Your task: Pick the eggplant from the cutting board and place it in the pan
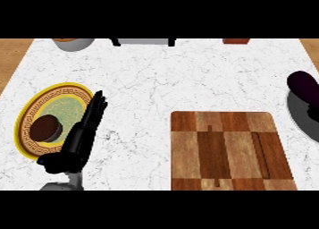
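- The left hand rests open at the lower left, fingers straight, lying along the right rim of the yellow plate, which carries a brown puck-like piece.
- The right hand cannot be picked out at the right edge, so whether it grips anything cannot be told.
- The eggplant sits off the cutting board, over the grey pan.
- Judged: lower it inside the pan's rim before letting go, so it does not roll.
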You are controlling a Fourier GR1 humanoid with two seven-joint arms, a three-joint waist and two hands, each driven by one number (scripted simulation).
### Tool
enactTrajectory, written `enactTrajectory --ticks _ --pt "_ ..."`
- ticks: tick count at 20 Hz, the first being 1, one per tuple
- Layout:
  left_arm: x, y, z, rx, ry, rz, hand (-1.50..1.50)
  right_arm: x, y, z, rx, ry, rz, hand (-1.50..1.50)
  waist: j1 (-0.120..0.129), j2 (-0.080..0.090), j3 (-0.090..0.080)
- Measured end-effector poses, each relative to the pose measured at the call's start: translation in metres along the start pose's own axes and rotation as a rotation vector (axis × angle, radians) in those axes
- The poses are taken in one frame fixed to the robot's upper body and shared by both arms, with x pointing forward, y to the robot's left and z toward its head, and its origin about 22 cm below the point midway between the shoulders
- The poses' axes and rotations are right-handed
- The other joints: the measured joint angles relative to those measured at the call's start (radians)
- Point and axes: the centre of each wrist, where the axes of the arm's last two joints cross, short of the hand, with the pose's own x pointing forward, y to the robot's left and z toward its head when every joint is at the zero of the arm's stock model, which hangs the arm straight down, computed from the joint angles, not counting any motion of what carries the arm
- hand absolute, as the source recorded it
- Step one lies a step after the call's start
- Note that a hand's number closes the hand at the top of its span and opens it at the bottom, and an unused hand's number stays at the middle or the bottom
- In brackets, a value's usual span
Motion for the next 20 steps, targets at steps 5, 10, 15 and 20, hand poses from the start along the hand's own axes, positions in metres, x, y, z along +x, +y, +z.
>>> enactTrajectory --ticks 5,10,15,20 --pt "0.001 -0.003 -0.007 -0.006 -0.003 0.003 0.00 -0.027 0.007 -0.032 -0.115 0.023 -0.026 1.50 0.008 0.003 0.001" --pt "-0.002 -0.002 -0.007 -0.012 -0.006 0.008 0.00 -0.054 0.002 -0.061 -0.154 0.036 -0.051 1.50 0.015 0.006 0.002" --pt "0.000 -0.007 -0.009 -0.028 -0.014 0.013 0.00 -0.078 -0.006 -0.074 -0.077 0.108 -0.041 -1.50 0.032 0.013 0.003" --pt "0.001 -0.013 -0.011 -0.052 -0.026 0.014 0.00 -0.093 -0.002 -0.069 0.204 0.187 0.005 -1.50 0.054 0.022 0.005"
